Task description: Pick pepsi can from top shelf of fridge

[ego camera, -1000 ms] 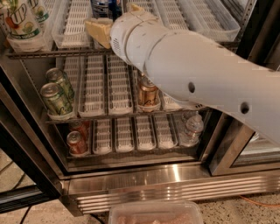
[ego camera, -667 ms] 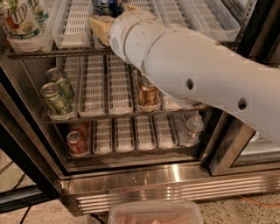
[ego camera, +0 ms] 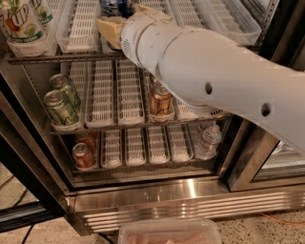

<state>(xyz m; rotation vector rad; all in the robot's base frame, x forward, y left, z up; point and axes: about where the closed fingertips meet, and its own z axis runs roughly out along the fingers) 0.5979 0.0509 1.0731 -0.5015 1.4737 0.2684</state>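
Your gripper (ego camera: 121, 16) is up at the top shelf (ego camera: 57, 58), pushed in over the dark front bar, with the thick white arm (ego camera: 224, 81) slanting down to the right behind it. The pepsi can (ego camera: 114, 5) sits in one of that shelf's white lanes, right at the gripper's tip and cut off by the upper edge of the view. You cannot tell from here whether the gripper is released or clenched, or whether it touches the can at all — the wrist hides the contact. The arm comes in from the right, probably so it clears the door frame and lines up with the lane.

The fridge (ego camera: 190, 200) holds one blue can in sight. There are two green cans (ego camera: 61, 107) at the left of the middle rack and one bronze-gold can (ego camera: 161, 100) under the arm. On the lowest rack are two reddish cans (ego camera: 83, 155) and one clear water bottle (ego camera: 208, 140). Two 7UP bottles (ego camera: 21, 24) stand at the top shelf's left end, well apart from the pepsi. The cans lie in slotted lanes, which likely feed them forward — expect the can to slide along its lane rather than sideways.
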